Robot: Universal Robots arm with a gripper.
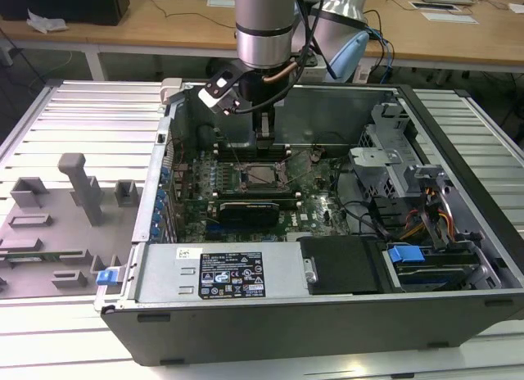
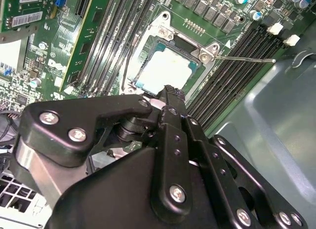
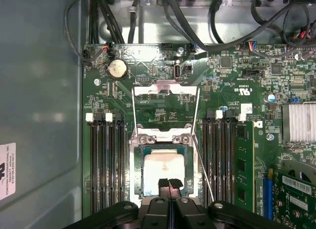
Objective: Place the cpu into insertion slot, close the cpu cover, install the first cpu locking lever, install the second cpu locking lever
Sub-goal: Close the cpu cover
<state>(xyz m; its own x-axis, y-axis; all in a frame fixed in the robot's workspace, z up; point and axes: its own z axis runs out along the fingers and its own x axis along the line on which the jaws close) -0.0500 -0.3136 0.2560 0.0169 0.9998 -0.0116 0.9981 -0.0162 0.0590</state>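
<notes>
Over one edge of the cpu (image 3: 162, 166), seated in the insertion slot (image 3: 138, 166), the gripper (image 3: 169, 183) hangs clenched and empty, the open cpu cover (image 3: 165, 87) lying straight beyond the opposite edge.

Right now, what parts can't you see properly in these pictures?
Chip: in the first wrist view the tool hides one edge.
Whether the tool touches the chip: its tip covers that spot in both wrist views.
Wire lever: its end goes behind the tool in the first wrist view.
Socket: the tool's body hides one side in the second wrist view.
</notes>
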